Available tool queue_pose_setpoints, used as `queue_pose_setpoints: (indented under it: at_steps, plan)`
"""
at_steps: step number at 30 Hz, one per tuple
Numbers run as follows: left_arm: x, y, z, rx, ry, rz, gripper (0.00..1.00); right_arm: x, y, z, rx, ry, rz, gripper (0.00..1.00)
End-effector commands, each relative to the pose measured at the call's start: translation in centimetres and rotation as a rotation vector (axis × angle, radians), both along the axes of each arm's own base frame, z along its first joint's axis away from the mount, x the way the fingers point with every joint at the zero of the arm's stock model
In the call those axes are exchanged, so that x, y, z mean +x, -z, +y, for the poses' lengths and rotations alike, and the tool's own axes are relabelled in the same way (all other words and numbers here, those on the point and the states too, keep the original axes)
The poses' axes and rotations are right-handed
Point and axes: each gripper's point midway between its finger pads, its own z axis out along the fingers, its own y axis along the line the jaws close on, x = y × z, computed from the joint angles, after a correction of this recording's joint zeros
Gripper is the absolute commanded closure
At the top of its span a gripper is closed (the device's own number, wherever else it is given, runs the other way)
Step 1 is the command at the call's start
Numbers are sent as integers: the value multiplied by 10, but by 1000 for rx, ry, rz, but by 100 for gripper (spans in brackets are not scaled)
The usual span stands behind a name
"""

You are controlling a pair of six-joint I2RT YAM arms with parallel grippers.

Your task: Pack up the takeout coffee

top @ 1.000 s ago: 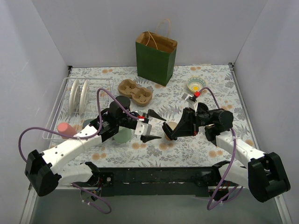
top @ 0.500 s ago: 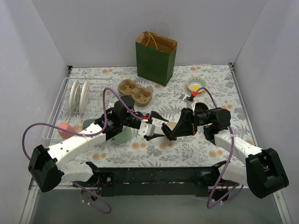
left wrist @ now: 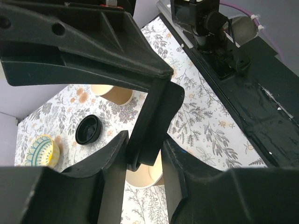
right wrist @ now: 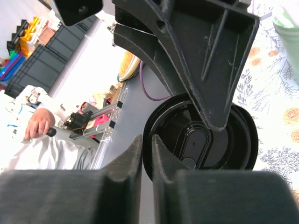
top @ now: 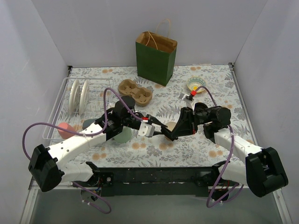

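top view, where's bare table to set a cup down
Bare floral cloth: the back strip between the wire dish rack and the green paper bag; the right side past the small patterned bowl; the near strip between the left arm and right arm. Crowded: the centre, where they meet.

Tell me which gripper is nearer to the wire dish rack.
Left. The left gripper is mid-table, on the side of the dish rack; the right gripper, shut on the black lid, meets it from the right side.
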Motion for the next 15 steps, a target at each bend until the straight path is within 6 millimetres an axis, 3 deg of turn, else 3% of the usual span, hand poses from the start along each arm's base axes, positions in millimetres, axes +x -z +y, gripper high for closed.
queue_pose_setpoints:
  at_steps: [1,3,5,7,11,13,14,15]
  plan:
    - [-2,-19,2,-34,-12,-12,77,6,-26,0,87,25,-179,73]
    - [-3,-17,4,-25,-34,31,77,17,-32,-2,96,64,-190,68]
    - [-1,-20,5,-29,-66,54,77,27,-42,-4,112,102,-218,51]
    - [1,-21,4,-25,-101,118,78,38,-52,-6,131,144,-233,42]
    - [9,-30,1,-38,-188,257,79,65,-76,-11,171,253,-286,37]
    - [13,-38,-1,-54,-242,367,75,79,-89,-11,181,327,-261,36]
    - [23,-38,-3,-59,-300,406,74,91,-90,-12,186,378,-328,36]
    - [28,-41,-4,-66,-334,440,75,97,-93,-12,142,427,-270,36]
